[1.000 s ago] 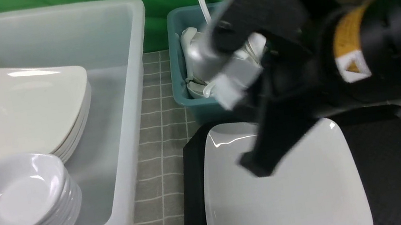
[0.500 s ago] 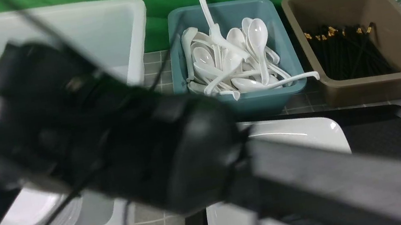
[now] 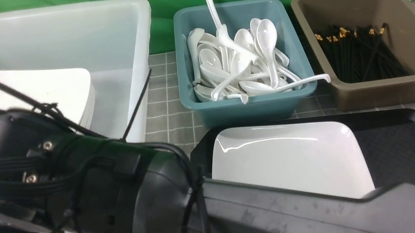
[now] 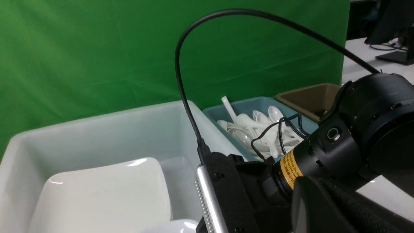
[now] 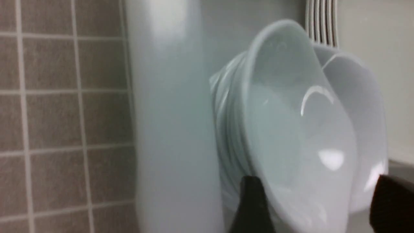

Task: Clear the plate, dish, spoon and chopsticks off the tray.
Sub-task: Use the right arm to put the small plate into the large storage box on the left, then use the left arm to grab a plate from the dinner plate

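Returning toward the tray [image 3: 396, 149] is, I judge, what the right gripper [image 5: 318, 197] must do once the dish [image 5: 300, 129] is properly left. This dish, which I take for the one of the task, lies tilted in the white bin [image 3: 142, 43], leaning on the pile of dishes [image 5: 226, 119], with another dish just beside it. The two fingers of the right gripper stand wide apart, one on each side of the dish, and I see no clamp on it; whether one finger touches the rim, I cannot tell.

The plate [image 3: 281, 159] is on the tray, well apart from this gripper, to its right across the bin's wall. The right forearm passes above the plate and hides its near part. The plate is almost square, so no long axis guides the grip; its side edges run roughly away from the robot, and the side edge toward the bin seems to me the useful one. The left gripper [image 4: 310, 191] has its fingers together. For taking this bin-side edge, the left arm looks the more suitable, but the right forearm must first go out of the way. If both move at once, they could collide above the bin.

In the part of the tray that I can see, there is no spoon and no chopsticks; spoons [image 3: 240, 61] are in the teal tub [image 3: 247, 106] and chopsticks [image 3: 360, 54] in the brown tub [image 3: 401, 79]. So the plate is probably the last piece.
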Available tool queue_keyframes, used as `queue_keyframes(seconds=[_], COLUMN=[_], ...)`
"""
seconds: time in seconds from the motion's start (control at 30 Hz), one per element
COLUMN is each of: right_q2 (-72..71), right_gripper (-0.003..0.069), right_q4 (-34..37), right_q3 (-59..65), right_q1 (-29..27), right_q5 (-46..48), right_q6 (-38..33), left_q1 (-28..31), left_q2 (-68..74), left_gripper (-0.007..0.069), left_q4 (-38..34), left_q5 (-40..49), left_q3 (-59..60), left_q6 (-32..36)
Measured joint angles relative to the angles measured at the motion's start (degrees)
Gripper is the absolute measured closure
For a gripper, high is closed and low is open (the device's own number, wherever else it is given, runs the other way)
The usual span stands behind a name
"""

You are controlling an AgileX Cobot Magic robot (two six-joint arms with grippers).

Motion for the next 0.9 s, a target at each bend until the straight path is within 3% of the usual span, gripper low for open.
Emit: queue_keyframes(seconds=[0.1, 0.2, 0.37, 0.43, 0.53, 0.73, 0.9], right_q2=[-4.41, -9.78, -22.22, -31.20, -42.81, -69.47, -86.70], right_gripper=[0.0165, 0.0218, 0.0414, 0.0497, 0.0537, 0.0548, 0.0548], right_q4=[-0.08, -1.10, -1.71, -1.58, -1.50, -1.47, -0.84], right_q3=[0.00, 0.73, 9.61, 20.01, 33.95, 63.28, 79.35], right_q1=[0.27, -0.35, -5.47, -8.66, -11.67, -13.03, -13.03], right_q5=[9.31, 13.05, 13.05, 13.11, 13.11, 13.00, 12.52], right_q6=[0.00, 0.51, 5.96, 9.57, 14.26, 26.72, 37.30], left_q1=[0.00, 0.00, 0.00, 0.00, 0.00, -2.06, -10.14], left_q2=[1.82, 5.44, 15.68, 21.26, 28.55, 47.34, 63.62], left_gripper=[0.0602, 0.0598, 0.0587, 0.0585, 0.0585, 0.0585, 0.0585], left_q4=[-2.63, -5.30, -8.53, -10.51, -14.22, -25.50, -25.09], left_q5=[-1.83, -3.02, -4.08, -4.29, -4.36, -5.91, -8.44], left_q3=[0.12, 0.36, 0.42, 0.14, -0.30, -0.49, -0.61], left_q6=[0.02, 0.02, 3.99, 8.24, 15.83, 35.86, 46.16])
